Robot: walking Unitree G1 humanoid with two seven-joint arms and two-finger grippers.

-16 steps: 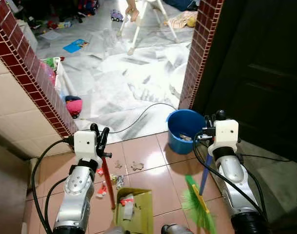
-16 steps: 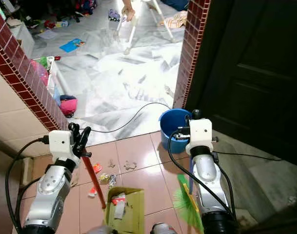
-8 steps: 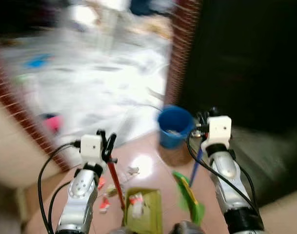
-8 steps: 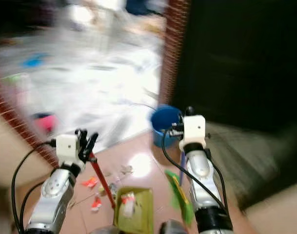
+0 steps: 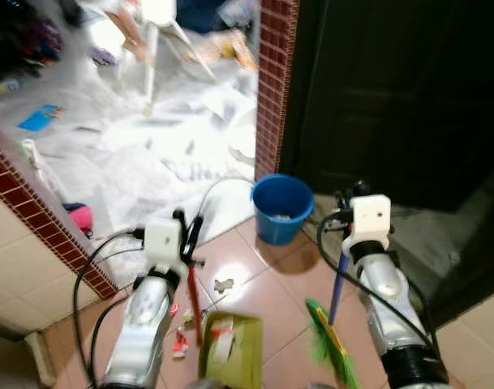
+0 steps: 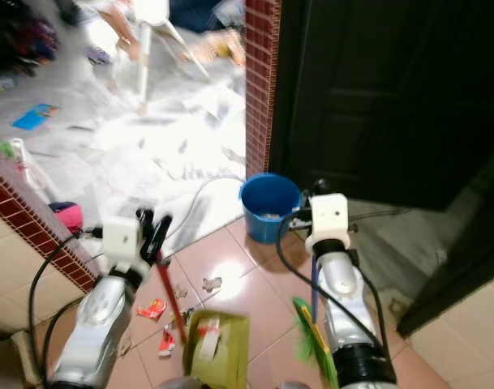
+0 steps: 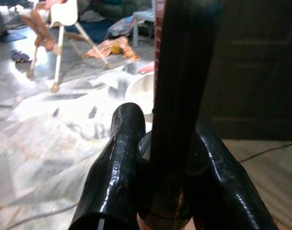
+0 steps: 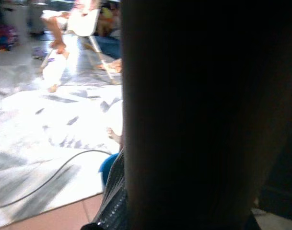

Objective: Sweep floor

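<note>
Right now your left gripper point(image 5: 188, 235) is clamping its jaws on the red handle point(image 5: 193, 298) of the green dustpan point(image 5: 230, 350), which is sitting on the pink-tiled floor point(image 5: 255, 284) just in front of you with scraps of paper and wrappers lying in its tray. In the left wrist view you are seeing the two black fingers point(image 7: 114, 167) pressing against the dark handle from both sides. Your right gripper point(image 5: 344, 219) is holding the blue stick point(image 5: 337, 284) of the green broom point(image 5: 332, 356), jaws closed around it, and the bristles are resting on the tiles to the right of the dustpan. More litter point(image 5: 180, 340) is lying on the floor just left of the dustpan, along with a small scrap point(image 5: 224, 284) beyond it. A blue bucket point(image 5: 281, 207) is standing on the tiles ahead, between your two grippers and beside a red brick pillar point(image 5: 272, 73). A dark door point(image 5: 393, 89) is standing to the right. Beyond the pillar a white marbled floor point(image 5: 149, 138) is stretching away, with a cable point(image 5: 210, 190) trailing over it and a white high chair point(image 5: 153, 36) at the far end.
</note>
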